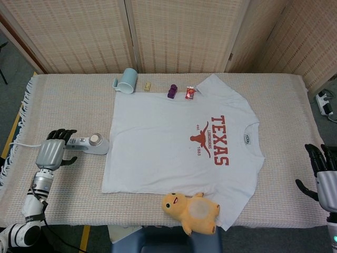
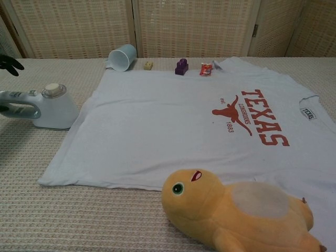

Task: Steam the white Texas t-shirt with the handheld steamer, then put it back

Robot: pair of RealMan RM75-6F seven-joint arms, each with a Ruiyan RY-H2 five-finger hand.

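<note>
The white Texas t-shirt (image 1: 174, 142) lies flat mid-table, its red print toward the right; it also shows in the chest view (image 2: 173, 126). The white handheld steamer (image 1: 87, 143) rests on its base just left of the shirt's edge (image 2: 47, 107). My left hand (image 1: 51, 154) is at the steamer's handle end with its fingers spread over the handle and the thumb below; it holds nothing. Only its dark fingertips (image 2: 9, 63) enter the chest view. My right hand (image 1: 325, 178) hovers open off the table's right front corner, far from the shirt.
A yellow plush toy (image 1: 192, 208) lies on the shirt's front hem. A pale blue cup (image 1: 126, 80), a small yellowish piece (image 1: 148, 85), a purple block (image 1: 172, 91) and a red packet (image 1: 190, 94) line the far edge. The steamer's white cord (image 1: 29, 143) runs left.
</note>
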